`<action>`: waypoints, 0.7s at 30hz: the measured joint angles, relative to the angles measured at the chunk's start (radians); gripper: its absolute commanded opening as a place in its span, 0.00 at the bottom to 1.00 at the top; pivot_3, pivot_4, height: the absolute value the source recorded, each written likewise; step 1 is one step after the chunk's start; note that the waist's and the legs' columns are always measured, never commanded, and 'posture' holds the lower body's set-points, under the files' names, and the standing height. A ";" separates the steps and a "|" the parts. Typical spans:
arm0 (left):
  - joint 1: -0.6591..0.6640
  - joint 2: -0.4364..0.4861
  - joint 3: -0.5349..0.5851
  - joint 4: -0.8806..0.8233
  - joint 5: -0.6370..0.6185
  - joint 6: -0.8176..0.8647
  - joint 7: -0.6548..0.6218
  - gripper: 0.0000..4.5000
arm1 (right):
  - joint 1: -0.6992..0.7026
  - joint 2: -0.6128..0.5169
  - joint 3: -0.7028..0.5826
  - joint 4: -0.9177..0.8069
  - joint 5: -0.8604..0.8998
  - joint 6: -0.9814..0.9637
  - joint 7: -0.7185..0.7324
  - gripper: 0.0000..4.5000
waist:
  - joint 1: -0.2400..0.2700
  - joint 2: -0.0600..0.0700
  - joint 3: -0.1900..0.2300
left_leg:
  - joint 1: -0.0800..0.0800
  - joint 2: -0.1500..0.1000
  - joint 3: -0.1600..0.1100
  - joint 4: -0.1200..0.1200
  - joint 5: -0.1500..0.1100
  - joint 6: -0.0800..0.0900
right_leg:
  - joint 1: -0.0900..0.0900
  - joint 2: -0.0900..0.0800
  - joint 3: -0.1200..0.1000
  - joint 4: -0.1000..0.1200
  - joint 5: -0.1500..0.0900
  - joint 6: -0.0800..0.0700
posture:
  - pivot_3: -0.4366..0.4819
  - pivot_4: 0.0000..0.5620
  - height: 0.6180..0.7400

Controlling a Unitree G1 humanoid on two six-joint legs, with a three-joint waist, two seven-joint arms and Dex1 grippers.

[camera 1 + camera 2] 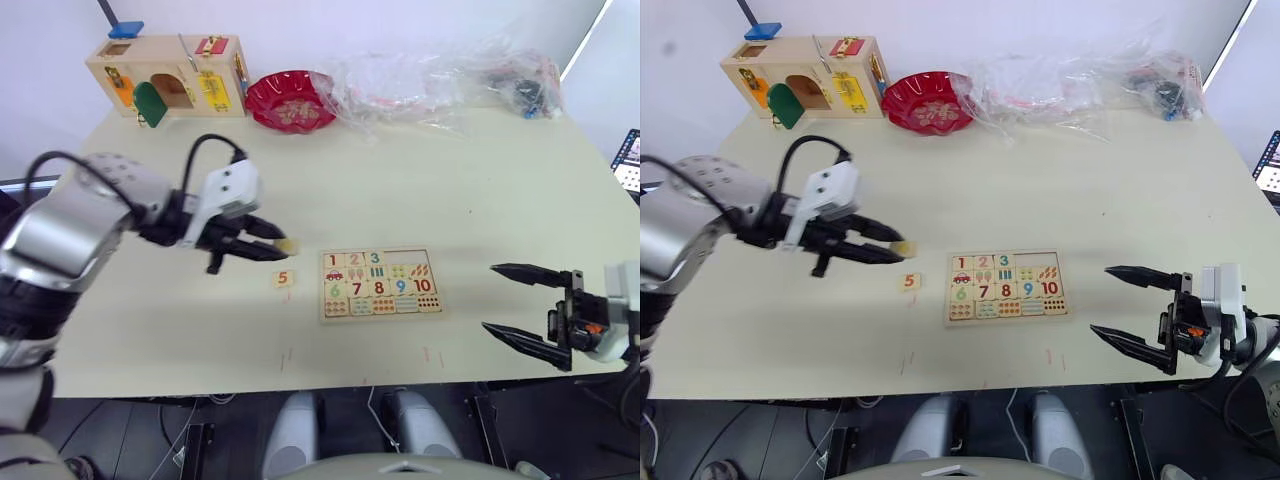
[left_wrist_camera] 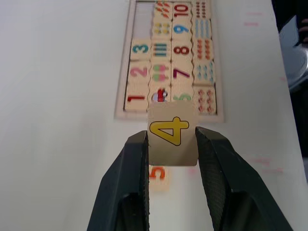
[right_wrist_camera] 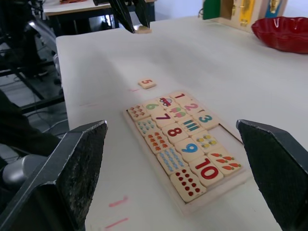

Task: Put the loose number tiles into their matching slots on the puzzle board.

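The puzzle board [image 1: 428, 313] lies flat near the table's front middle, with tiles 1, 2 and 3 seated in its far row. The two slots [image 2: 143, 19] beside the 3 are bare. Left of the board, my left gripper [image 1: 280, 246] hovers above the table, shut on the yellow 4 tile [image 2: 172, 132]. The 5 tile [image 1: 284, 279] rests loose on the table just left of the board, under that gripper. To the right of the board my right gripper [image 1: 490, 297] stands open with nothing between its fingers.
At the table's far left stands a wooden latch box [image 1: 170, 75]. Beside it are a red bowl [image 1: 291, 100] and clear plastic bags [image 1: 440, 75] along the back edge. The table's front edge [image 1: 330, 385] runs close below the board.
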State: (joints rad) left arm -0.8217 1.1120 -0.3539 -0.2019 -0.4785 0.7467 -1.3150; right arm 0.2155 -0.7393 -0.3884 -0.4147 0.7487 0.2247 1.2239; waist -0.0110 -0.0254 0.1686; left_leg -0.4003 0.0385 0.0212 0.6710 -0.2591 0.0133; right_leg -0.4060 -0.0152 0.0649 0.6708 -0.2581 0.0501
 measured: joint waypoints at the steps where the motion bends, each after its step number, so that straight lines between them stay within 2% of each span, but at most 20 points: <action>1: -0.044 -0.024 -0.036 -0.001 0.021 0.048 -0.010 0.20 | -0.001 0.001 -0.003 -0.001 -0.002 -0.007 -0.006 1.00 | -0.001 0.000 0.000 | 0.000 0.000 0.000 0.000 0.000 0.000 | 0.000 0.000 0.001 0.000 0.000 0.000 | 0.48 0.27 1.00; 5: -0.166 -0.113 -0.096 0.004 0.041 0.175 -0.027 0.20 | 0.002 0.003 -0.013 0.000 -0.006 -0.015 -0.015 1.00 | -0.002 -0.001 0.001 | -0.001 0.000 0.000 0.000 0.000 0.000 | 0.000 0.000 0.000 -0.001 0.000 0.000 | 0.48 0.27 1.00; 6: -0.260 -0.157 -0.159 0.004 0.069 0.242 -0.033 0.20 | 0.005 0.003 -0.017 -0.001 -0.010 -0.021 -0.019 1.00 | 0.001 -0.001 0.001 | -0.002 0.000 -0.001 0.001 0.000 0.000 | 0.000 0.000 0.000 -0.001 0.000 0.000 | 0.48 0.27 1.00; 7: -0.283 -0.168 -0.178 0.002 0.080 0.257 -0.032 0.20 | 0.002 0.003 -0.017 -0.002 -0.011 -0.022 -0.021 1.00 | 0.002 -0.001 0.001 | -0.002 0.000 -0.001 0.001 0.000 0.000 | 0.000 0.000 0.000 -0.001 0.000 0.000 | 0.48 0.27 1.00; 9: -0.392 -0.216 -0.289 0.019 0.131 0.329 -0.046 0.20 | 0.009 0.005 -0.026 -0.002 -0.015 -0.033 -0.027 1.00 | 0.005 -0.002 0.001 | -0.002 -0.002 -0.002 0.002 0.000 0.000 | 0.000 0.001 0.002 -0.001 -0.001 0.001 | 0.48 0.27 1.00; 11: -0.475 -0.314 -0.354 0.054 0.165 0.371 -0.041 0.20 | 0.023 0.008 -0.035 -0.003 -0.016 -0.042 -0.028 1.00 | 0.006 -0.001 0.001 | -0.003 -0.002 -0.002 0.002 0.000 0.000 | 0.000 0.001 0.004 -0.001 -0.001 0.002 | 0.48 0.27 1.00; 13: -0.520 -0.414 -0.398 0.122 0.202 0.352 -0.031 0.20 | 0.047 0.014 -0.050 -0.003 -0.019 -0.055 -0.029 1.00 | 0.006 -0.001 0.001 | -0.003 -0.002 -0.002 0.002 0.000 0.000 | 0.000 0.001 0.004 -0.001 -0.001 0.002 | 0.48 0.27 1.00; 18: -0.587 -0.548 -0.491 0.285 0.292 0.335 -0.012 0.20 | 0.088 0.034 -0.066 -0.003 -0.031 -0.078 -0.037 1.00 | -0.006 0.000 0.002 | -0.002 -0.002 -0.002 0.002 0.000 0.000 | 0.000 0.002 0.005 0.000 -0.001 0.002 | 0.48 0.27 1.00; 21: -0.623 -0.645 -0.522 0.381 0.330 0.380 0.017 0.20 | 0.111 0.042 -0.070 -0.010 -0.035 -0.084 -0.052 1.00 | -0.003 0.001 0.003 | -0.003 -0.002 -0.002 0.002 0.000 0.000 | 0.000 0.002 0.005 0.000 -0.001 0.002 | 0.48 0.27 1.00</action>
State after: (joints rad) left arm -1.4446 0.4674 -0.8760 0.1794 -0.1484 1.1268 -1.2978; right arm 0.3263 -0.6969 -0.4585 -0.4252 0.7135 0.1403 1.1721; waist -0.0137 -0.0244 0.1712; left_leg -0.4029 0.0366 0.0196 0.6730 -0.2591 0.0135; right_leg -0.4064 -0.0134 0.0703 0.6708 -0.2595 0.0523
